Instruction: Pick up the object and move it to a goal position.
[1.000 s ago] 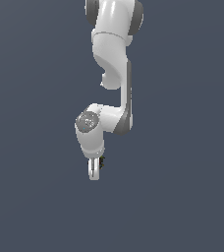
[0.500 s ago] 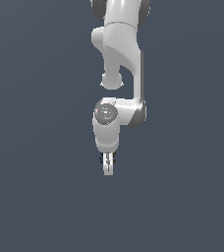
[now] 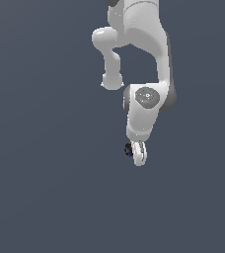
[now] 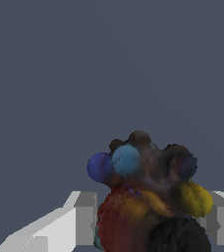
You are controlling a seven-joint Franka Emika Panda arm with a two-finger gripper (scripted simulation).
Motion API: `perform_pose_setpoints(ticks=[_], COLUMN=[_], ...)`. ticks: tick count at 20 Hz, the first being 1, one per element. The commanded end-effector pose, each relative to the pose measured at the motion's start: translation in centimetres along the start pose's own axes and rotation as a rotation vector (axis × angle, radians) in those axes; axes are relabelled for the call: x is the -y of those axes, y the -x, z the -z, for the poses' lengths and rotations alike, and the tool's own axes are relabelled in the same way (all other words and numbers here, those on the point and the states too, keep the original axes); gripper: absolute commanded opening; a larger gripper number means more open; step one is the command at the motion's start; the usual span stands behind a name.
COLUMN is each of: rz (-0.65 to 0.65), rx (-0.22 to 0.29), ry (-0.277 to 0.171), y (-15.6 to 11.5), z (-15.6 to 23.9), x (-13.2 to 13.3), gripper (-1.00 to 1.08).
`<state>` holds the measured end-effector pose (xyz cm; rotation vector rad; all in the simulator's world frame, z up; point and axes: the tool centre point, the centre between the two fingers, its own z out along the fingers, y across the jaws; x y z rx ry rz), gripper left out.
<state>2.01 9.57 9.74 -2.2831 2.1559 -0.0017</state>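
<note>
Shifted toward exterior view's right vs 1 s ago: end effector (image 3: 139, 157), fingers (image 4: 84, 219) clamped on object (image 4: 151, 202), obj. lying btwn them, goal unseen.

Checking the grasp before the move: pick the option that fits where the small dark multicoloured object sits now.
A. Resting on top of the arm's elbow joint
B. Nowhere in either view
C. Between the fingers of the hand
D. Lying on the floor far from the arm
C: the wrist view shows the object filling the gap between the two grey fingers, and the exterior view shows it at the hand.
</note>
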Motion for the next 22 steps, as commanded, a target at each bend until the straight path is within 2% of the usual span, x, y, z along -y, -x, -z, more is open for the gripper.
perform_pose_setpoints(ticks=[1, 6, 11, 16, 22], rz=[-0.001, -0.001, -0.001, -0.001, 0.000], rx=[0.000, -0.001, -0.001, -0.001, 0.000], ry=[0.000, 0.001, 0.001, 0.001, 0.002], y=[3.0, 7.9, 11.0, 12.3, 11.8], z=[1.2, 3.0, 4.2, 4.6, 4.5], x=[-0.4, -1.1, -1.4, -1.4, -1.3], gripper=[-1.00, -1.00, -1.00, -1.00, -1.00])
